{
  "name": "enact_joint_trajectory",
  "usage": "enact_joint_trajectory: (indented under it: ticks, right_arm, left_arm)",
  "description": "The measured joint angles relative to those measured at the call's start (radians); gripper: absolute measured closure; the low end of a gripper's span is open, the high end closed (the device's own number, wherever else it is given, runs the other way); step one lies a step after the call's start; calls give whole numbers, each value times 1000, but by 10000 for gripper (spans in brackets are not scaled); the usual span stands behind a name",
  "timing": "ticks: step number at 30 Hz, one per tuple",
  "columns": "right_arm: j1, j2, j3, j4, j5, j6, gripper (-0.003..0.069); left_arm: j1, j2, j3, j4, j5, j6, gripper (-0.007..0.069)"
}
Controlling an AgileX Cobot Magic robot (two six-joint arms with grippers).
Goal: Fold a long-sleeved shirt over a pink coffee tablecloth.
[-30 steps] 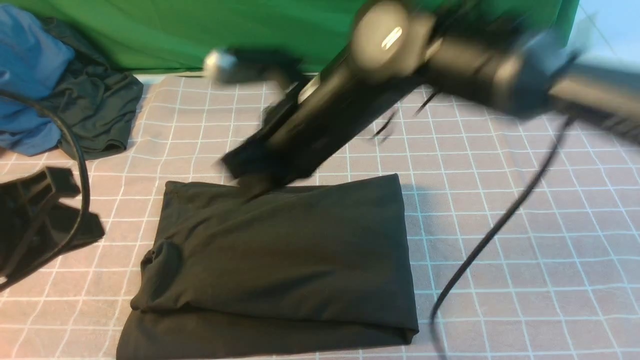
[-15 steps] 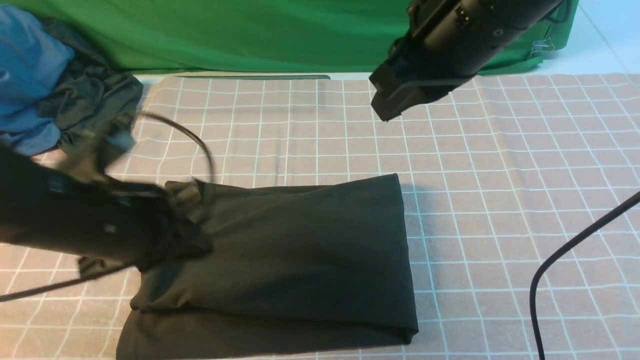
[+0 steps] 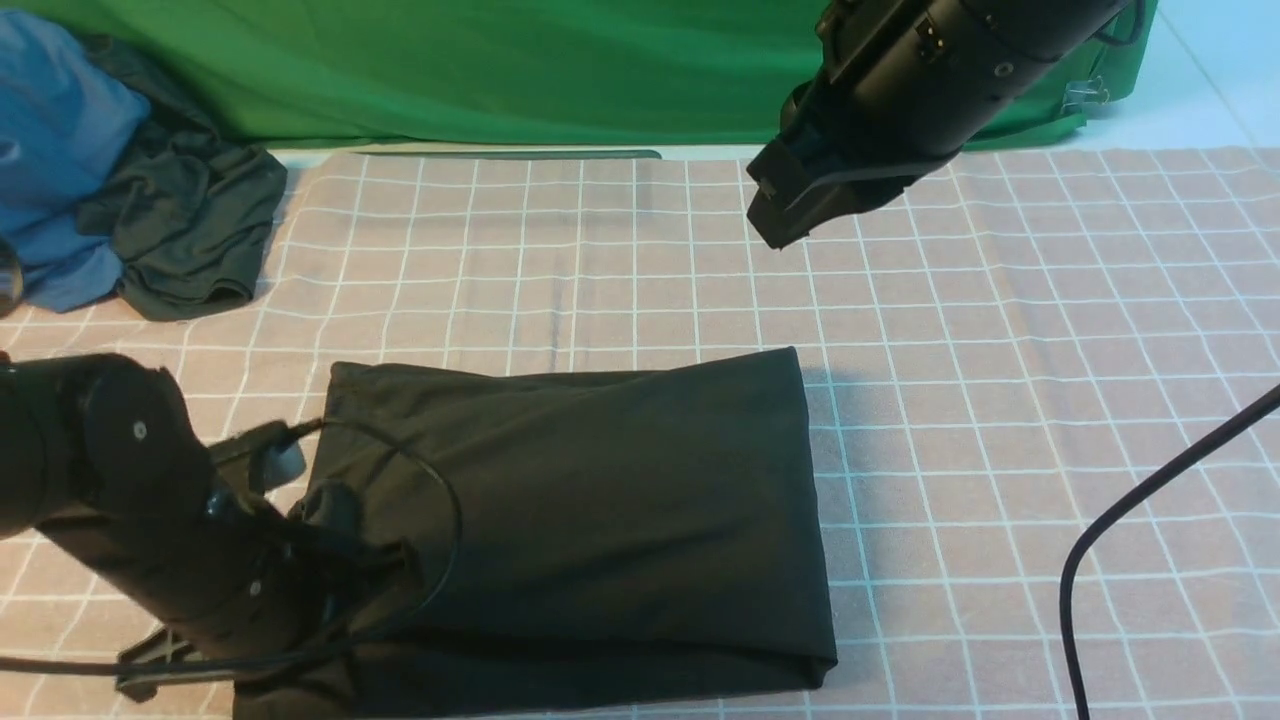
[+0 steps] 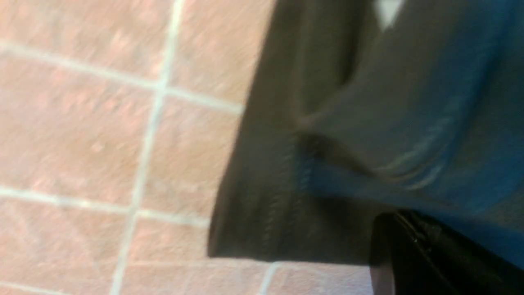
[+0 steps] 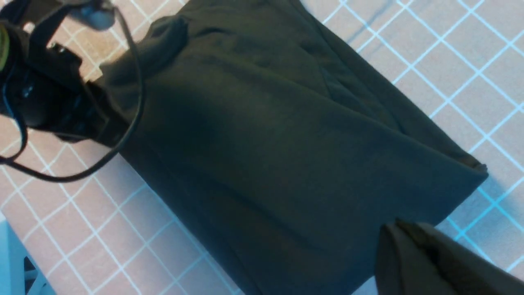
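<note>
Front view: a large black cotton long-sleeved shirt (image 3: 600, 520), folded into a compact rectangle, lies on the near centre of a wide dusty-pink tablecloth (image 3: 1000, 400) gridded with thin white lines. The left gripper (image 3: 330, 590), jaws closed, sits low at the shirt's near-left corner, against the fabric; whether cloth is pinched between its fingers cannot be told. In the left wrist view a dark fingertip (image 4: 430, 258) appears beside the shirt's stitched hem. The right gripper (image 3: 775, 215), jaws closed and holding nothing, hangs above the far side of the tablecloth, well apart from the shirt and beyond its far-right corner. At far left a smaller dark garment (image 3: 190, 230) is bunched with blue cloth (image 3: 60, 150); a plain green cloth (image 3: 480, 70) spans the far edge.
</note>
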Motion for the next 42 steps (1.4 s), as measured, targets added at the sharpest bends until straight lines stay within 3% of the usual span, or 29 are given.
enact_joint_trajectory:
  ticks: [9, 14, 23, 30, 35, 42]
  right_arm:
    - [0, 0, 0, -1, 0, -6, 619]
    - [0, 1, 0, -1, 0, -6, 619]
    - [0, 1, 0, -1, 0, -6, 617]
    - [0, 1, 0, -1, 0, -9, 614]
    - [0, 1, 0, -1, 0, -13, 611]
    - [-1, 1, 0, -1, -6, -19, 608]
  left_arm:
    - [0, -166, -91, -106, -63, 23, 610]
    - [0, -140, -104, -38, -139, -33, 610]
    - [0, 81, -91, 26, -35, -54, 610]
    - [0, -12, -110, 52, 1, -57, 610]
    - [0, -107, -209, 123, -48, -141, 610]
    - [0, -34, -269, 124, -77, -165, 610]
